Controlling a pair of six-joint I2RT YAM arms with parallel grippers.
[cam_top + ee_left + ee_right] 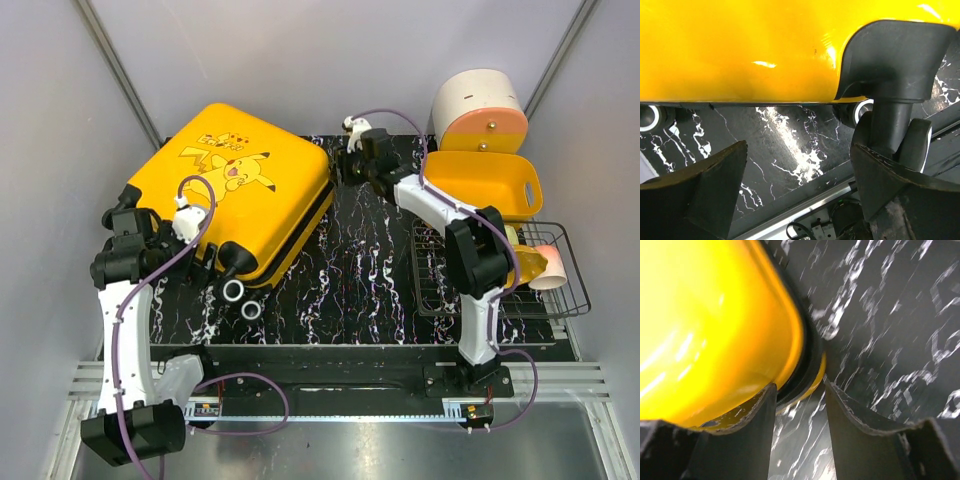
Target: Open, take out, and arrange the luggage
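Observation:
The luggage is a glossy yellow hard-shell suitcase with a cartoon print. It lies closed, lid up, at the back left of the black marble table. My left gripper is open and empty at its near side, beside a black wheel housing and wheel. The yellow shell is just above my left gripper. My right gripper is open at the far right corner. In the right wrist view my gripper is at the shell and its dark zipper seam, gripping nothing.
A smaller yellow plastic basket and a white and peach cylinder stand at the back right. A black wire basket holding a pink and white cup is at the right. Two suitcase wheels stick out toward the table's near edge.

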